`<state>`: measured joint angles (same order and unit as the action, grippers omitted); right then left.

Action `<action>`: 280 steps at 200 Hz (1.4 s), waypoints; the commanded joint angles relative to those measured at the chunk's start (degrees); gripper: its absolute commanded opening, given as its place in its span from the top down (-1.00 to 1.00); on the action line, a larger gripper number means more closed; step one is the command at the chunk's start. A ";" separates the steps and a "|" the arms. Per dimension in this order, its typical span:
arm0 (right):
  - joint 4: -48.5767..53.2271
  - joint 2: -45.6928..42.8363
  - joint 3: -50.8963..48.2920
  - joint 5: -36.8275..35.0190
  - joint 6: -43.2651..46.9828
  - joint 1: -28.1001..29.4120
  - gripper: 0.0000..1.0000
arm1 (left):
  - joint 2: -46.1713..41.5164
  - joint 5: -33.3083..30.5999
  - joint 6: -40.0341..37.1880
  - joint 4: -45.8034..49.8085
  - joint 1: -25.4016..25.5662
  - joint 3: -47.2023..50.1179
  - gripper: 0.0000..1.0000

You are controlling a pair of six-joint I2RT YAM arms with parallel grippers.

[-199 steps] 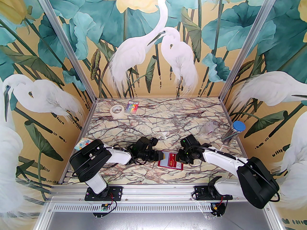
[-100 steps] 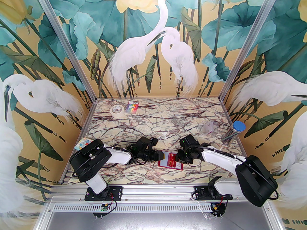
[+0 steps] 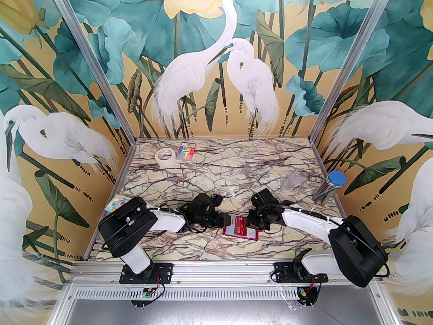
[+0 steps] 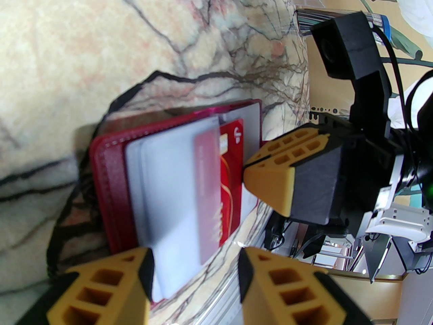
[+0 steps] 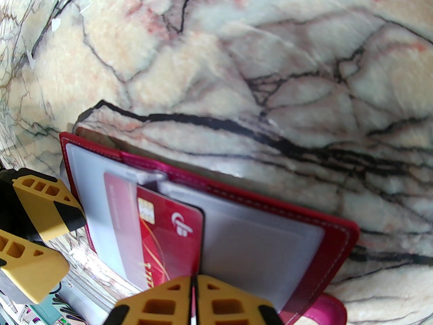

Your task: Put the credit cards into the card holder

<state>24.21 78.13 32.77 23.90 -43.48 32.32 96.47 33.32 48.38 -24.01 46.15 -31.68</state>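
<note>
On the bench I'm watching the card holder lying open near the front edge. The left fingers are standing spread at its left end. The right fingers are pressing together against the red card, which is sitting partly inside a sleeve.

Marble-pattern table top, dark and pink veins, three walls papered with white egrets, teal lotus leaves, pale yellow blooms on ochre, aluminium corner posts, slotted aluminium rail at near edge, even bright lighting
</note>
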 commanded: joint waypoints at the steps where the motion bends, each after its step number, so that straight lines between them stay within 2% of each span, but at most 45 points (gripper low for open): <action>1: -0.39 0.71 1.82 -0.37 -0.03 0.58 0.81 | 1.63 -1.77 -1.46 2.59 0.48 -0.43 0.07; 86: 0.06 1.29 2.61 -1.25 -0.39 1.44 0.80 | 1.69 -1.68 -1.45 2.61 0.52 -0.56 0.07; 131: 3.55 -1.67 3.81 -3.97 -0.55 1.43 0.52 | 1.71 -1.68 -1.45 2.56 0.52 -0.49 0.07; 156: 4.82 -1.77 4.14 -5.00 -0.78 1.43 0.46 | 1.72 -1.68 -1.45 2.56 0.48 -0.49 0.07; 280: 3.56 3.10 4.76 -5.18 -1.43 4.09 0.54 | 1.71 -1.59 -1.58 2.39 0.52 -0.40 0.07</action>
<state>27.83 80.29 36.56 19.42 -44.29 35.66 96.47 33.32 48.23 -24.01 46.15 -31.68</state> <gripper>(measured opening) 0.235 0.465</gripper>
